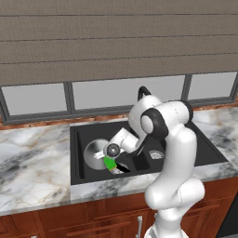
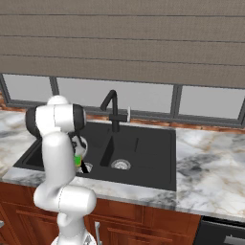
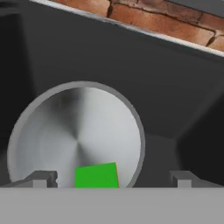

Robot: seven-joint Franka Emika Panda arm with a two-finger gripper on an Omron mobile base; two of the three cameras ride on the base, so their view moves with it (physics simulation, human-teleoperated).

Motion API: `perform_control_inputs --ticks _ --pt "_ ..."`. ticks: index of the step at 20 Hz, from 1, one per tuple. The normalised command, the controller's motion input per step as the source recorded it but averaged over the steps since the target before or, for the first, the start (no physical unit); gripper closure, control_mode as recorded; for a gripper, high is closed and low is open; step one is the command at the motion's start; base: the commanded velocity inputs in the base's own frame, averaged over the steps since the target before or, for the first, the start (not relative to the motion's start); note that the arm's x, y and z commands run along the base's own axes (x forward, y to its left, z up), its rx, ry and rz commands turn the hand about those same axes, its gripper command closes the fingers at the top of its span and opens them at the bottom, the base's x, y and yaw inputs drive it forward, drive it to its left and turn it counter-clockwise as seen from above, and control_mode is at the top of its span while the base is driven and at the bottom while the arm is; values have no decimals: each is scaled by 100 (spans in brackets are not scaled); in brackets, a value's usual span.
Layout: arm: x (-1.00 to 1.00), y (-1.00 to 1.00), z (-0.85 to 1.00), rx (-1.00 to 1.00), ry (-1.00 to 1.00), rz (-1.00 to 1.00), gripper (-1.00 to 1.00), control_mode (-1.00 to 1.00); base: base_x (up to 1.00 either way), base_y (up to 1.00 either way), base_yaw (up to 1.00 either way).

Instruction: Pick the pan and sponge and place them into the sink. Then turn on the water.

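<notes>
Down in the larger basin of the sink (image 1: 83, 135), the pincer (image 3: 113, 178) hangs with its jaws spread wide, gripping nothing. Between its fingertips (image 3: 41, 178), nearer the left one, shows the sponge (image 3: 96, 175), over the near rim of the pan (image 3: 76, 135) lying just ahead on the basin floor.

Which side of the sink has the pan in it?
The bigger basin, left of the divider. The silver pan lies there; the smaller basin shows just a drain.
</notes>
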Motion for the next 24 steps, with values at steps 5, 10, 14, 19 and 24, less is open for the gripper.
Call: perform_control_inputs --ticks 5,10,14,19,24 --pt "-29 -13 43 12 -3 0 -100 -100 0 0 0" --pt "-41 -22 23 11 -8 0 -100 -100 0 0 0" --pt "-41 -26 13 9 -10 0 -100 -100 0 0 0" --pt "-46 -24 4 8 -10 2 -100 -100 0 0 0" --pt "-45 -29 16 7 -12 3 -100 -100 0 0 0"
